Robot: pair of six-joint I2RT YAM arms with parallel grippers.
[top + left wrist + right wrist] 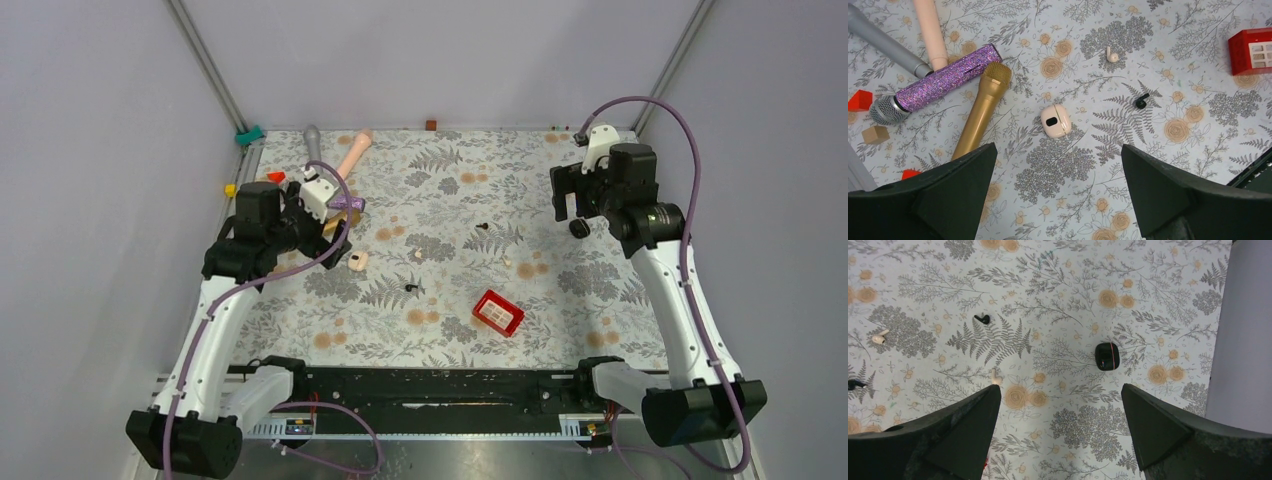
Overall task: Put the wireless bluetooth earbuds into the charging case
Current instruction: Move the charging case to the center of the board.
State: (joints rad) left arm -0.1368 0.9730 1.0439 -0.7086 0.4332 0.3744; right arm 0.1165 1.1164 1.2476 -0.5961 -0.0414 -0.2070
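Observation:
A cream charging case [1055,120] lies closed on the floral mat, just ahead of my open, empty left gripper [1058,200]. A cream earbud [1111,55] and a black earbud [1141,101] lie beyond it to the right. A black charging case [1107,356] lies ahead of my open, empty right gripper [1060,440]. In the right wrist view there are a black earbud [981,318], two cream earbuds [879,337] [994,376], and another black earbud [853,385] at the left edge. From above, the cream case [357,261] and the black case [579,228] sit on opposite sides.
A red box [498,312] sits near the front centre. Gold [982,107], purple glitter [938,85], grey [883,42] and pink [930,30] microphones lie at the back left, with small red cones [859,100] and a wooden cube [875,134]. Walls close in both sides.

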